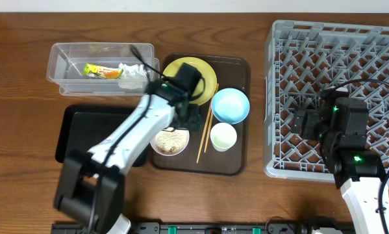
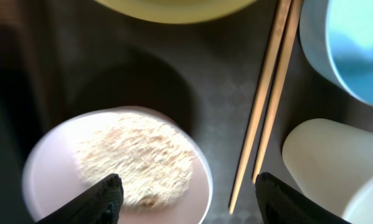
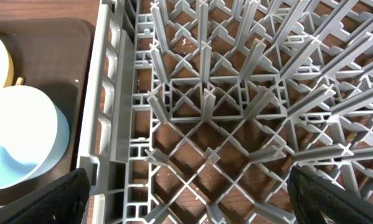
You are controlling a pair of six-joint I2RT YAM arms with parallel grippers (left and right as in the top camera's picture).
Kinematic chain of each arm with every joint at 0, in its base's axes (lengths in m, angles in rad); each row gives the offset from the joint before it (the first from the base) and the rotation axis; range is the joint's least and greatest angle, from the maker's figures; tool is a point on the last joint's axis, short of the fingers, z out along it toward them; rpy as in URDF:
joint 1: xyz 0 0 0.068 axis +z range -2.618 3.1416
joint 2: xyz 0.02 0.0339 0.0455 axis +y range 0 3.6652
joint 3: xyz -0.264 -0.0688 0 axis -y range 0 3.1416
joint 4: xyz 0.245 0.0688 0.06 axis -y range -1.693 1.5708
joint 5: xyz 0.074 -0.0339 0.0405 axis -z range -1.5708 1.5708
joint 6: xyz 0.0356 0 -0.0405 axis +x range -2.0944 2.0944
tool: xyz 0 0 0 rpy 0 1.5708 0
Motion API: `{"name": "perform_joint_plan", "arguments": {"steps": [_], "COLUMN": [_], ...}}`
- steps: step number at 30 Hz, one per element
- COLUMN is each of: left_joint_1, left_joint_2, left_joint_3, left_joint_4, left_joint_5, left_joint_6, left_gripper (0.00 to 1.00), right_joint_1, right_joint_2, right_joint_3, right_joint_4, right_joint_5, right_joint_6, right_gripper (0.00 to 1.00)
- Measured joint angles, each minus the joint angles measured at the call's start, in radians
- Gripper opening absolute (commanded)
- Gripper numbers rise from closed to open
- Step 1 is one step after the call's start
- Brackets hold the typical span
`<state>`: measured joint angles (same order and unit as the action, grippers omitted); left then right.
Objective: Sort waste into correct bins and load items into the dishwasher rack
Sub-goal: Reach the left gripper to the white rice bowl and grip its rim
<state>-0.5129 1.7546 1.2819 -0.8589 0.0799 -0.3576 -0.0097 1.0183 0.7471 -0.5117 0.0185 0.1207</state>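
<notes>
— Black rubbery fingertips [image 2: 105,196] of the left pincer [image 2: 192,198] stand apart, gripping nothing, above the smooth white bowl [image 2: 202,180] heaped with grainy beige crumbs [image 2: 133,158].
— And beside it?
— Slim wooden chopsticks [image 2: 270,93] lie on the dark brown tray [image 2: 223,81], between that bowl and the glossy white cup [image 2: 329,155]. The light blue bowl [image 2: 354,43] and round yellow plate [image 2: 174,9] sit beyond.
— The right pincer [image 3: 186,202]?
— Spread wide, empty, over the grey plastic rack [image 3: 111,93] with its lattice of pegs.
— Waste?
— Crinkled wrapper [image 1: 98,69] and crumpled tissue [image 1: 132,75] lie in the clear tub [image 1: 56,65].
</notes>
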Motion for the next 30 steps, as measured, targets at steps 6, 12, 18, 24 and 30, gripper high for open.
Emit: {"name": "perform_joint_plan", "arguments": {"steps": [6,12,18,24,30], "left_joint_1": [-0.032,-0.032,-0.032,-0.032,-0.034], "left_joint_2": [0.1,0.14,0.14,0.146,0.159], "left_joint_3": [-0.002,-0.012,-0.013,-0.013,-0.013], "left_joint_4": [0.011,0.028,0.053,0.056,0.053], "left_joint_5": [-0.003,-0.006,-0.006,-0.005,-0.019], "left_joint_6": [-0.013,-0.013,-0.011,-0.017,-0.019], "left_gripper": [0.47,0.26,0.26,0.19,0.06], "right_joint_1": [0.0,0.0,0.0,0.0,0.0], "right_joint_2": [0.0,0.0,0.0,0.0,0.0], "right_joint_3": [0.0,0.0,0.0,0.0,0.0], "right_joint_4": [0.0,0.0,0.0,0.0,-0.001], "right_joint_5": [0.0,0.0,0.0,0.0,0.0], "right_joint_6": [0.0,0.0,0.0,0.0,0.0], "right_gripper": [0.99,0.99,0.99,0.99,0.99]}}
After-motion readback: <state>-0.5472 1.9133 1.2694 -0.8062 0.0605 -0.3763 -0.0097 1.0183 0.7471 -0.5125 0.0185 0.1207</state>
